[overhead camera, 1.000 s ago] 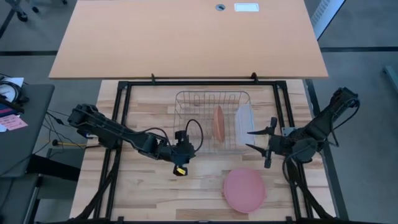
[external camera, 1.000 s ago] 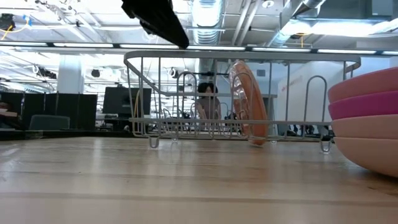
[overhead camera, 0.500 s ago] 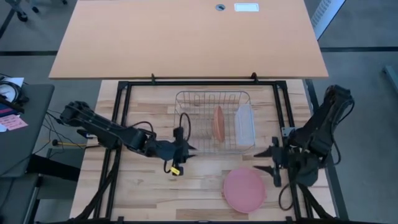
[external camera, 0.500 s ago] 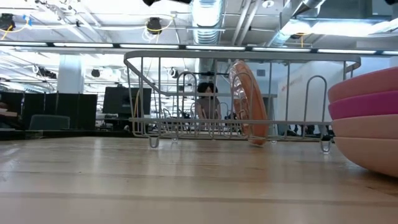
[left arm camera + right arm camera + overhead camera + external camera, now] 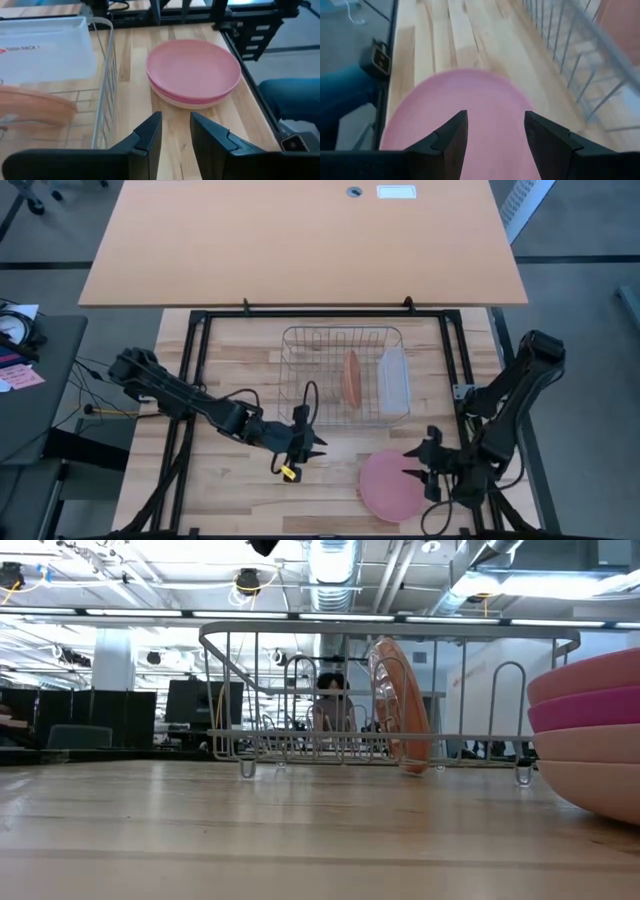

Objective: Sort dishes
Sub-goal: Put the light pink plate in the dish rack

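A stack of round plates [image 5: 390,488], pink on top, lies flat on the table's near right. The low view shows it as a pink plate [image 5: 590,675] over a magenta one [image 5: 590,708] over a pale pink one [image 5: 595,785]. A salmon-orange plate [image 5: 350,378] stands on edge in the wire rack [image 5: 340,330]. My right gripper [image 5: 413,464] is open over the stack's right rim, its fingers [image 5: 452,132] spread above the pink top [image 5: 492,115]. My left gripper [image 5: 313,442] is open and empty left of the stack, pointing at it [image 5: 192,70].
A translucent rectangular tub [image 5: 393,378] stands in the rack's right end, beside the orange plate. The rack's near wall is close to my left gripper. Bare wood lies left of and before the rack [image 5: 250,830]. Black frame rails [image 5: 460,360] edge the table.
My right gripper has gone from beside the rack's right end toward the table's near edge and now stands over the pink stack's right rim, still open. My left gripper has gone toward the near edge and a little right. The plates have not moved.
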